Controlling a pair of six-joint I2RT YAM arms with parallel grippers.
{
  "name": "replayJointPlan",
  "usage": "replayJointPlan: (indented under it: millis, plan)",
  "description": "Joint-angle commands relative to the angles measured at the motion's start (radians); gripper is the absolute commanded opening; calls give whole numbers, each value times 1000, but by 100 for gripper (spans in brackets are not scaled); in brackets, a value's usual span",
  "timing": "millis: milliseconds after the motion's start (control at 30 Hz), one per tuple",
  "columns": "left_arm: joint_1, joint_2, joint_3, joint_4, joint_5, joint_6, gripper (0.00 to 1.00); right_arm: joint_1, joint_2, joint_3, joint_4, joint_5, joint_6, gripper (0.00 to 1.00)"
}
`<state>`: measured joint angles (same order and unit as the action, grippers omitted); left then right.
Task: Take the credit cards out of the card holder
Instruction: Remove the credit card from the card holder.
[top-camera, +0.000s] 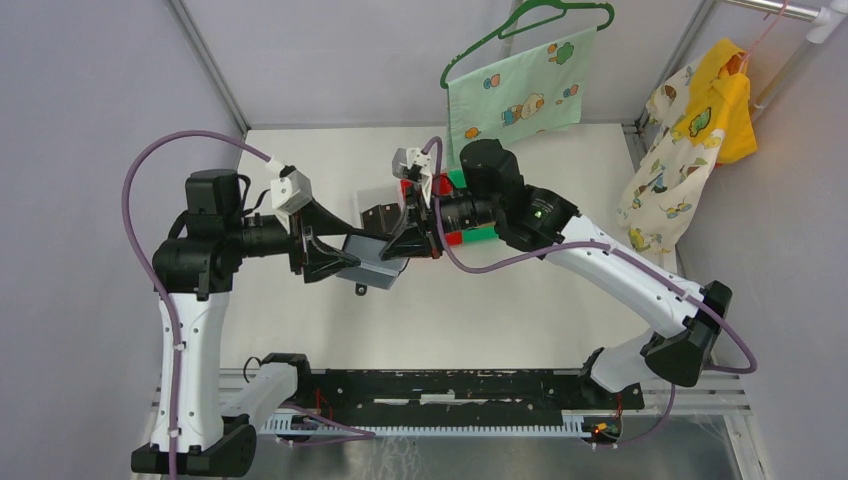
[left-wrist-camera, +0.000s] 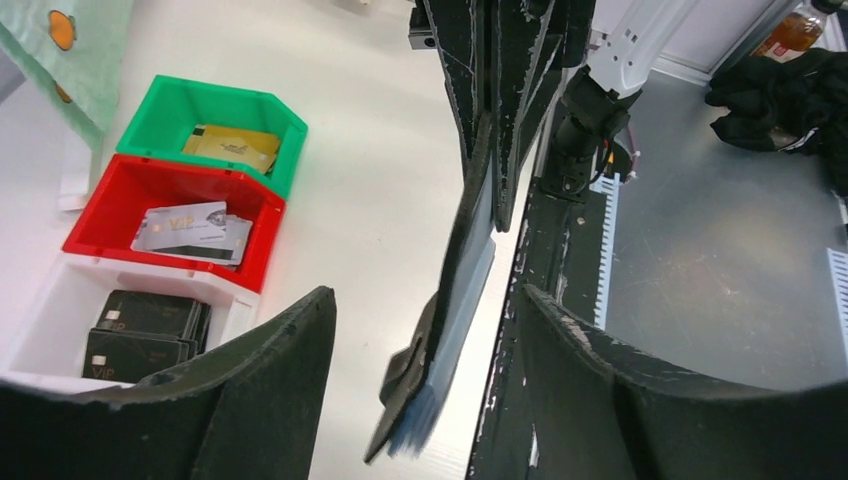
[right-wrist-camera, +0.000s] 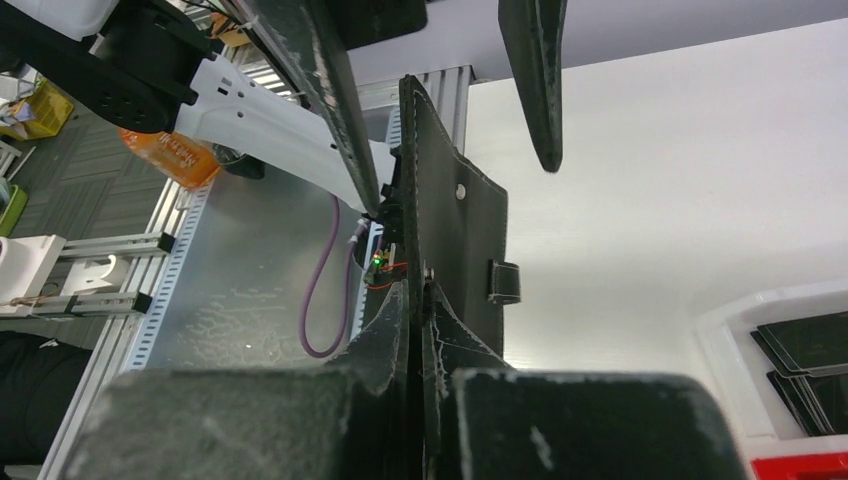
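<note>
Because the right tool (right-wrist-camera: 420, 290) clamps the card holder (right-wrist-camera: 455, 230) edge-on above the worktop (top-camera: 500, 300) while the left tool (left-wrist-camera: 425, 300) gapes wide astride its free end, the left should close on the holder itself and take it over as the right lets go.

White table (top-camera: 300, 170); three bins (left-wrist-camera: 160, 266)

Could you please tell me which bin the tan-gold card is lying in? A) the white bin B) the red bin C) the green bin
C: in the left wrist view the tan-gold card lies in the green bin, while the red bin next to it holds whitish-grey cards.
</note>
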<state>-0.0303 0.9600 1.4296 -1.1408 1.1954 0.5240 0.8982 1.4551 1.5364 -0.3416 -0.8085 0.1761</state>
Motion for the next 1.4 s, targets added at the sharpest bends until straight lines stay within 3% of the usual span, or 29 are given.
replayJointPlan:
  millis: [0, 200, 367, 400, 467, 500, 633, 800, 833, 967, 1067, 1367]
  plan:
    - [-1, -7, -42, 43, 59, -28, 69, 26, 11, 78, 96, -49, 21, 0]
    - [-7, 16, -46, -90, 172, 54, 46, 59, 62, 137, 79, -44, 22, 0]
    - [-12, 23, -21, -134, 200, 68, 16, 68, 95, 169, 35, -26, -5, 0]
    - [-12, 20, -15, -145, 198, 79, 10, 67, 94, 169, 30, -18, -9, 3]
    - [-11, 15, -11, -149, 193, 85, 2, 64, 87, 166, 37, -7, -11, 18]
    - [-12, 14, -10, -149, 192, 85, 2, 61, 77, 160, 46, 4, -4, 22]
    - [-11, 23, 4, -150, 210, 70, 2, 9, -4, 36, 225, 13, 101, 55]
    - [-11, 38, 14, -52, 256, -87, 2, -52, -134, -277, 626, -35, 338, 66]
    - [-12, 40, 18, -11, 269, -158, 2, -56, -176, -431, 857, -38, 475, 69]
    - [-9, 26, 8, 95, 194, -305, 2, -55, -163, -568, 1161, -26, 679, 70]
    - [-11, -21, -55, 322, 62, -601, 2, -53, -143, -603, 1271, 18, 738, 69]
    - [-10, -72, -98, 418, 106, -718, 2, -35, -112, -572, 1308, 118, 717, 68]
